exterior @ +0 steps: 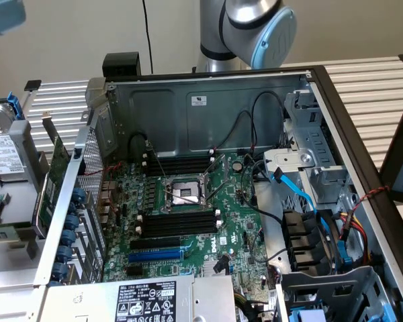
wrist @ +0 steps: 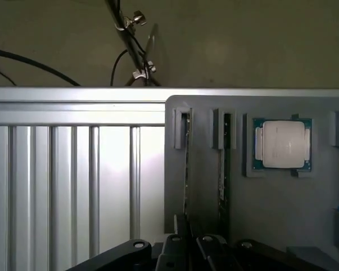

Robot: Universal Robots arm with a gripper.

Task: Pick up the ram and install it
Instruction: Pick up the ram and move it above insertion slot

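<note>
In the wrist view two ram sticks stand on edge in the slots of a grey holder tray (wrist: 271,214). My gripper (wrist: 187,240) sits over the near end of one ram stick (wrist: 187,164), and its black fingers (wrist: 175,245) are closed in on that stick's thin edge. The second ram stick (wrist: 222,169) stands free in the neighbouring slot. In the exterior view the open computer case shows its motherboard, with black memory slots (exterior: 178,221) on either side of the processor socket (exterior: 185,194).
A processor chip (wrist: 282,144) lies in a recess of the tray beside the sticks. Ribbed aluminium table (wrist: 73,180) flanks the tray. In the case are a blue slot (exterior: 158,255), loose cables (exterior: 289,194), a drive cage (exterior: 309,154) and a power supply (exterior: 148,302). A green expansion card (exterior: 54,181) leans outside it.
</note>
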